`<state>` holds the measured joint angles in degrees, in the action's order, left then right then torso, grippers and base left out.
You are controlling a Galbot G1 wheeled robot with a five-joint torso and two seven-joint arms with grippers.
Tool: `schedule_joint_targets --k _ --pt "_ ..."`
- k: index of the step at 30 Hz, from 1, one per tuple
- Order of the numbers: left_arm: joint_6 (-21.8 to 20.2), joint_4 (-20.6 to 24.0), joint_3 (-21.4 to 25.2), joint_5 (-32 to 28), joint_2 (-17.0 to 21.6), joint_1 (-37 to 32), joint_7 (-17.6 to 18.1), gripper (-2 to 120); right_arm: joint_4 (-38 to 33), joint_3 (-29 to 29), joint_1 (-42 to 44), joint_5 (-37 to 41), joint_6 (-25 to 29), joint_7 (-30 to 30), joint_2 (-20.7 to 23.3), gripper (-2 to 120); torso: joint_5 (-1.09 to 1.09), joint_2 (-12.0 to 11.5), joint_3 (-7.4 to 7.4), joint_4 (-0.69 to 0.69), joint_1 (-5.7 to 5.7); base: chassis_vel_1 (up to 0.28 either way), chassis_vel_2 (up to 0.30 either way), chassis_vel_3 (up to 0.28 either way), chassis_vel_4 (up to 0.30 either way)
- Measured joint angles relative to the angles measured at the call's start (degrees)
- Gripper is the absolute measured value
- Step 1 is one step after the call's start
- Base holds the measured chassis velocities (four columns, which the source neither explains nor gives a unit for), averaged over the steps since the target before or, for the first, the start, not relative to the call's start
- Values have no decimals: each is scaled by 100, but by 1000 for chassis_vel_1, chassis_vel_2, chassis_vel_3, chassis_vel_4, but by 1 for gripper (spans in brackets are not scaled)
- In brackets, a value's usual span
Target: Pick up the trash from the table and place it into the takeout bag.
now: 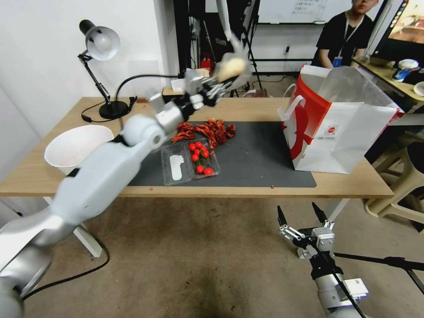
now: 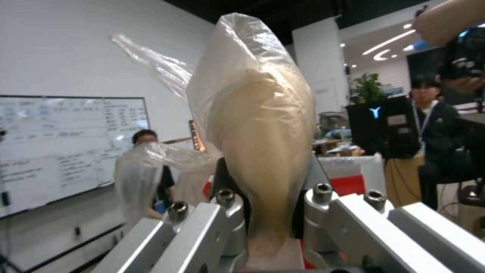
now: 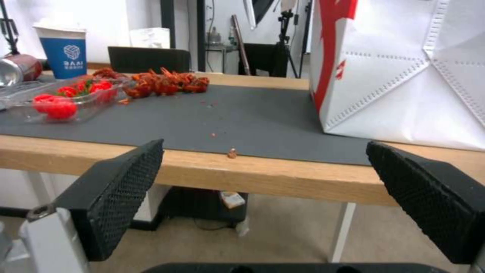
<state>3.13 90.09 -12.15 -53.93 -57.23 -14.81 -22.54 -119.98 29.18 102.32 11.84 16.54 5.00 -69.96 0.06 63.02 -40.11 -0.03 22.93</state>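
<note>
My left gripper (image 1: 213, 89) is raised above the back of the table (image 1: 53, 176) and is shut on the clear bag with the beige bun (image 1: 232, 67). Up close, the bun (image 2: 257, 140) stands squeezed between the fingers (image 2: 230, 212), with loose plastic trailing off. The takeout bag (image 1: 340, 128) stands upright and open on the table's right end, to the right of the bun. My right gripper (image 1: 301, 215) is open in front of the table's front edge, at about tabletop height, facing across the mat. A blue-and-white paper cup (image 3: 63, 51) stands and a red soda can (image 3: 20, 68) lies on its side at the far left.
On the dark grey mat (image 1: 260, 159) lie a pile of red crayfish shells (image 1: 205, 130) and an open clear box of cherry tomatoes (image 1: 192, 161). A white bowl (image 1: 77, 148) and a desk lamp (image 1: 104, 48) occupy the table's left end. A stool (image 1: 406, 176) stands right of the table.
</note>
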Motion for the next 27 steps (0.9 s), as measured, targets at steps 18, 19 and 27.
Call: schedule_joint_targets --k 18,19,27 --pt "117 -1414 -1177 145 -1513 1138 -467 8 47 85 119 -52 101 -8 -108 100 -6 1 0 2 -1 0 0 0 0" --pt "117 -1414 -1177 145 -1513 1138 -467 8 47 85 119 -52 101 -8 -108 100 -6 1 0 2 -1 0 0 0 0" --pt "229 -2422 -1392 187 -2221 1598 -584 8 92 96 107 -26 140 -16 -110 100 -5 1 0 4 -1 0 0 0 0"
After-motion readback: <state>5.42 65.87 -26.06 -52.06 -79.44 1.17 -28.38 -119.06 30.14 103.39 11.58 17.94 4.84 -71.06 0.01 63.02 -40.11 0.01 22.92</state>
